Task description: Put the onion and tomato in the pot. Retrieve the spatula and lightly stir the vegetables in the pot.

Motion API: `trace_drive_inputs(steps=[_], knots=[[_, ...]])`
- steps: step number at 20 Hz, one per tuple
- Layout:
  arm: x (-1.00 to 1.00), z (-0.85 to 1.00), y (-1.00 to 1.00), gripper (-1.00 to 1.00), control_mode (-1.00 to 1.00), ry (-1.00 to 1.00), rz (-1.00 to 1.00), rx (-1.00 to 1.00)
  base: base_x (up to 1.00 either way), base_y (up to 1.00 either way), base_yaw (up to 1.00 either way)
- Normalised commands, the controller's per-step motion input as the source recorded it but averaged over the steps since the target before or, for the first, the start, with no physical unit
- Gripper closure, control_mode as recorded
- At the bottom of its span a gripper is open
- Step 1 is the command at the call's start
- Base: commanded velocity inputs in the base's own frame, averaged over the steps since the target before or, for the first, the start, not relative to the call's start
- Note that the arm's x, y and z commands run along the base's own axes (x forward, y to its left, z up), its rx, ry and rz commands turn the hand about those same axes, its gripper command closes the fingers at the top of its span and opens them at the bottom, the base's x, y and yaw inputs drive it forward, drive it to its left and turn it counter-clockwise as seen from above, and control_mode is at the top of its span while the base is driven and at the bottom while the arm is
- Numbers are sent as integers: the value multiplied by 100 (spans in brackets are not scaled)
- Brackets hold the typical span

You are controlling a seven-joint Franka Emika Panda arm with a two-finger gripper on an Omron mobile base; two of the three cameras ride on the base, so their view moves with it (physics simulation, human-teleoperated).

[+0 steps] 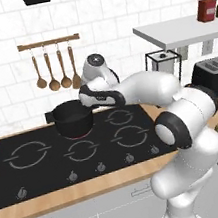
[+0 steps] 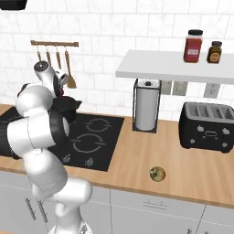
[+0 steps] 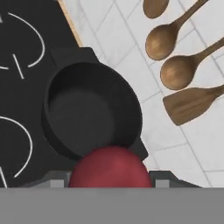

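The red tomato hangs above the black pot; the yellowish-brown onion lies on the counter.

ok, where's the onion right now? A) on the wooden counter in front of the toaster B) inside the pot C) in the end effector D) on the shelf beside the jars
A: the onion lies on the wooden counter in front of the toaster, far from the pot, whose inside looks empty in the hand view; the end effector holds the tomato.
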Motion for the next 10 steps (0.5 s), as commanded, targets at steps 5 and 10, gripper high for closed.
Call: trace_drive_inputs(steps=[5, 10], knots=[[90, -67, 58, 100, -100, 10, 0, 0, 0, 0, 0], [48, -67, 25, 100, -100, 0, 0, -4, 0, 0, 0]])
